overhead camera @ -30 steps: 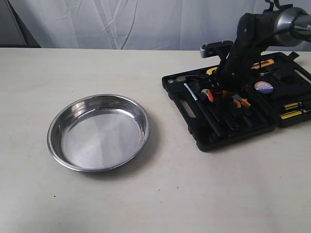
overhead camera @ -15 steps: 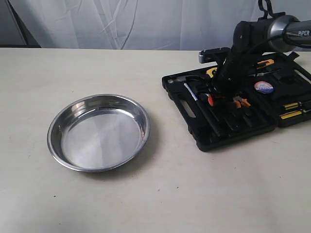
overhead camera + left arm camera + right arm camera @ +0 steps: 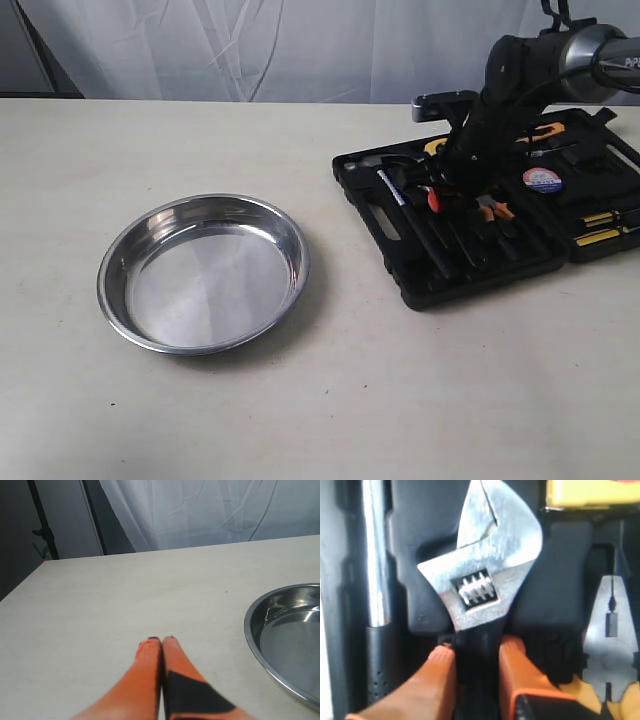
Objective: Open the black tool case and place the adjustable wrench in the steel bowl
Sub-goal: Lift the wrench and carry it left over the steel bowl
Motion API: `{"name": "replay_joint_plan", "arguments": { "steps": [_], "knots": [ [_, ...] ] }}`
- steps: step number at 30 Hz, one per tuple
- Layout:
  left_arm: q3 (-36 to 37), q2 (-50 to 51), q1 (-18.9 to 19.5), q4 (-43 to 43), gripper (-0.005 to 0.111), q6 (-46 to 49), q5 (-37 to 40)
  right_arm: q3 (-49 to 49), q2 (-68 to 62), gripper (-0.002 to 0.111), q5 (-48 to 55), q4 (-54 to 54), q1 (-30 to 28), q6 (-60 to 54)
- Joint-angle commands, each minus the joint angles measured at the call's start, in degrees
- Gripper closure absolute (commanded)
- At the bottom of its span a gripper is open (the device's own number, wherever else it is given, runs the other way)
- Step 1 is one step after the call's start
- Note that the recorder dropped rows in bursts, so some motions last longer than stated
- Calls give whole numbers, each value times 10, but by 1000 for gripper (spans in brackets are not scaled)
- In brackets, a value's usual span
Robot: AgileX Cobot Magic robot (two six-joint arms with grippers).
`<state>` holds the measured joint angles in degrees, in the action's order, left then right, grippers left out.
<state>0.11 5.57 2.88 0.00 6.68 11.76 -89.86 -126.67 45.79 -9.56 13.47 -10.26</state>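
Right wrist view: my right end effector (image 3: 477, 677) is clamped on the adjustable wrench (image 3: 480, 565) handle. Its long axis runs straight ahead, head leading, seated in the black tool case (image 3: 420, 285). The steel bowl (image 3: 110, 300) lies at the case's 8 o'clock in the exterior view. Left end effector (image 3: 161, 647) is pinched together and empty.

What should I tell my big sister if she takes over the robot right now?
Left gripper: shut, empty, above the table beside the steel bowl.
Right gripper: shut on the adjustable wrench at its black handle, inside the black tool case.
Done: case open, wrench gripped.
Left: lift the wrench out, carry it to the empty bowl, let go.
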Motion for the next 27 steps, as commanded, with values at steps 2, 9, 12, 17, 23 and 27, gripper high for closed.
{"name": "replay_joint_plan", "arguments": {
  "steps": [2,9,12,17,23,27],
  "knots": [
    [-1,-2,-2,0,106,-3,-6,-3,33,108,8,7,-1,-2],
    [-1,-2,-2,0,106,-3,-6,-3,85,108,0,0,7,-2],
    [-1,-2,-2,0,106,-3,-6,-3,92,108,6,-2,10,-3],
    [-1,-2,-2,0,106,-3,-6,-3,92,108,60,-120,22,-103],
    [-1,-2,-2,0,106,-3,-6,-13,100,109,48,-242,121,-179],
    [-1,-2,-2,0,106,-3,-6,-42,79,109,24,-233,199,-175]
  ]
}}
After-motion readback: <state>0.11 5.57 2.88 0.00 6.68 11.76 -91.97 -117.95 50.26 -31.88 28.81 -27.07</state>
